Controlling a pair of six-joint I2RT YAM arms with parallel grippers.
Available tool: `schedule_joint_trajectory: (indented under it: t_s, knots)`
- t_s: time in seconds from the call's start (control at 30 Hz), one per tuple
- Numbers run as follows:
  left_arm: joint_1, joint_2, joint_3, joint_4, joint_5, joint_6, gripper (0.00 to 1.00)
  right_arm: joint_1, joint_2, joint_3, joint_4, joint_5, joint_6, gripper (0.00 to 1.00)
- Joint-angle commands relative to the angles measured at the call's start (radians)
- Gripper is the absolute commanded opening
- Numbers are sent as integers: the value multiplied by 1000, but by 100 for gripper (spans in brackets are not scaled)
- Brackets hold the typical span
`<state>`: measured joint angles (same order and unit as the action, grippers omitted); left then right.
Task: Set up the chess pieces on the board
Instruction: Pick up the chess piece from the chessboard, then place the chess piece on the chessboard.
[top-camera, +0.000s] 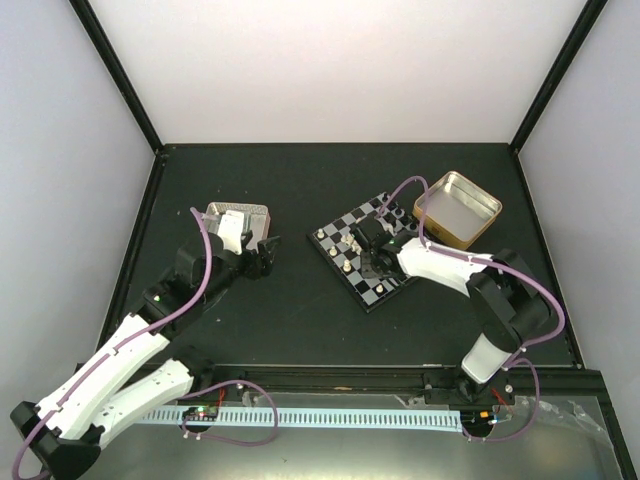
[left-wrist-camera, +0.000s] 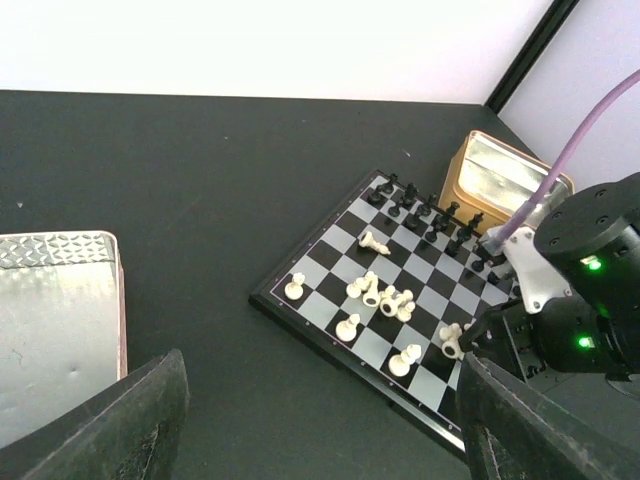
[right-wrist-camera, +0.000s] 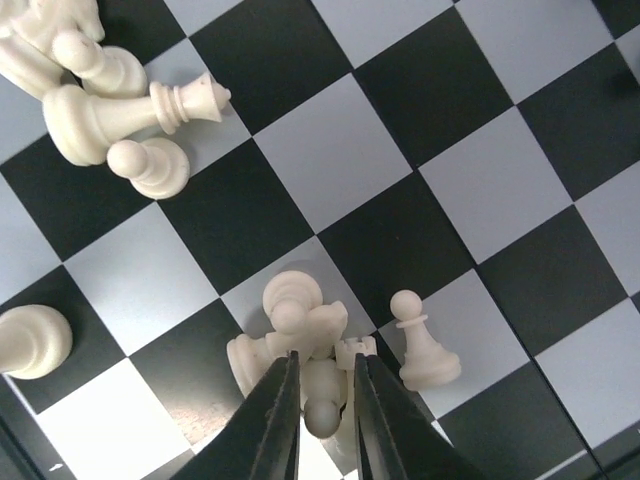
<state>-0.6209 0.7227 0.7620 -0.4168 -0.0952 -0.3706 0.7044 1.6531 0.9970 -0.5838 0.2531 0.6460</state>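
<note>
Your right claw stands narrow over the board. Its two fingers press against either side of a cream pawn, which fills the gap between them. That pawn sits among the huddled cream pieces and touches them, with the cluster just ahead of the fingertips. Directly right of the claw, a pawn lies on its side on a light square, close to the fingers but not touching them. Up and to the left, well clear of the claw, the toppled cream pieces lie on their sides in a heap.

From the left wrist view you see the black pieces standing in rows along the board's far edge, near the gold tin. Your left claw hangs wide with nothing between its fingers. It is above the table, just beside the silver tin and well apart from the board.
</note>
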Motion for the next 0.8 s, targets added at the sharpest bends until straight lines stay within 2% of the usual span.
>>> schedule_joint_trajectory:
  t_s: [0.0, 0.13, 0.27, 0.53, 0.77]
  knots:
    - [11, 6, 5, 23, 14, -4, 75, -4, 25, 23, 26, 2, -10, 15]
    - [12, 4, 5, 23, 13, -5, 75, -4, 19, 21, 26, -17, -15, 7]
    - [13, 4, 3, 22, 15, -5, 75, -4, -23, 8, 16, -36, -23, 4]
    - [15, 6, 1, 27, 24, -7, 75, -2, -110, -18, 2, -108, -50, 3]
    - [16, 6, 1, 26, 30, -6, 75, 2, -90, -34, -4, -146, -66, 4]
